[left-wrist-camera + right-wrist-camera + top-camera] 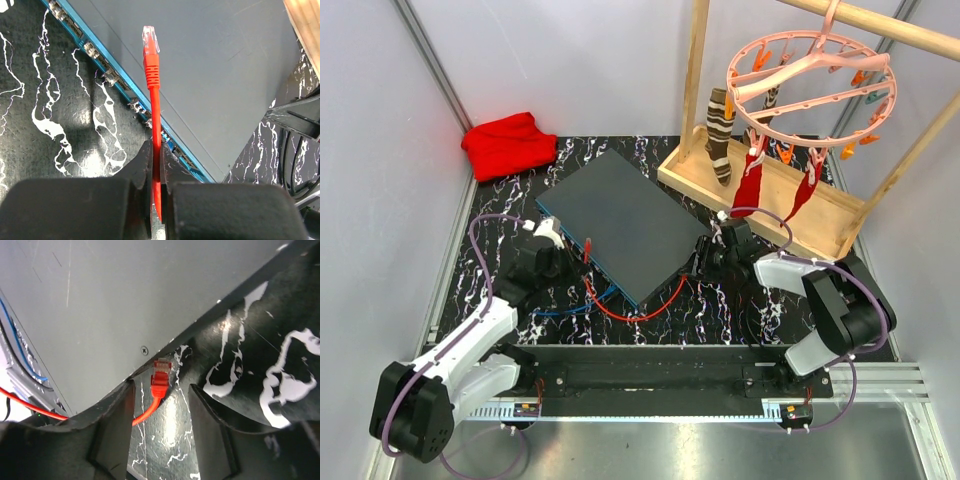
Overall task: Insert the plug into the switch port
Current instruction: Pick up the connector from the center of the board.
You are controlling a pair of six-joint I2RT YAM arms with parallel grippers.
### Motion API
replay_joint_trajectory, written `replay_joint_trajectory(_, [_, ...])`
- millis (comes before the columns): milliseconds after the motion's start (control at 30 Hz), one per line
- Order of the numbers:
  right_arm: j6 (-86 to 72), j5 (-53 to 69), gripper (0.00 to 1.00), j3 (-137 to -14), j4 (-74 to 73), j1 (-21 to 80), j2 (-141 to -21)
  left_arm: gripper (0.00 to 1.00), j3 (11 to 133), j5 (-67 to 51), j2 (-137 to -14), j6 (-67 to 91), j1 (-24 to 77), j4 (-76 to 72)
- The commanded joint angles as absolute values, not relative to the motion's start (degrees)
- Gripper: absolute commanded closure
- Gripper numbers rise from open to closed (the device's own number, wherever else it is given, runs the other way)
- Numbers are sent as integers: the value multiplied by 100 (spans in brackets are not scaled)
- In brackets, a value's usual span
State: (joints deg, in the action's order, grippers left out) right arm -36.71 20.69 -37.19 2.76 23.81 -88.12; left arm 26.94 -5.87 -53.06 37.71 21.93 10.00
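Red cloth (pixel 508 143) bunched at the far left corner of the black marbled surface (pixel 720 310). Far right: wooden tray (pixel 760 190) with frame, pink round clip hanger (pixel 810 85) above, holding a striped sock (pixel 719 135) and red socks (pixel 750 185).

Counter (pixel 720 310), black with white marble veining. A flat dark grey switch (pixel 620 225) lay at its centre, set diagonally, teal front edge toward the near left. A red cloth (pixel 508 143) sat crumpled at the far left corner; a wooden tray (pixel 690 185) stood along the far right. A red cable (pixel 640 315) and a blue cable (pixel 570 308) looped on the surface before the switch. One red plug (pixel 161 375) lay beside the switch's near right corner.
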Motion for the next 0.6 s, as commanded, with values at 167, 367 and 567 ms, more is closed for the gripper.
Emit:
replay_joint_trajectory(167, [-3613, 2557, 65, -3340, 1661, 2241, -9097, 100, 2733, -686, -5370, 3630, 2109, 799])
replay_joint_trajectory(367, [-3612, 2759, 100, -3506, 1030, 2250, -8431, 87, 2944, -440, -5256, 3305, 2100, 1150])
replay_joint_trajectory(567, [-4253, 2252, 100, -3936, -437, 2644, -7577, 50, 3410, -26, -4835, 2550, 2109, 1651])
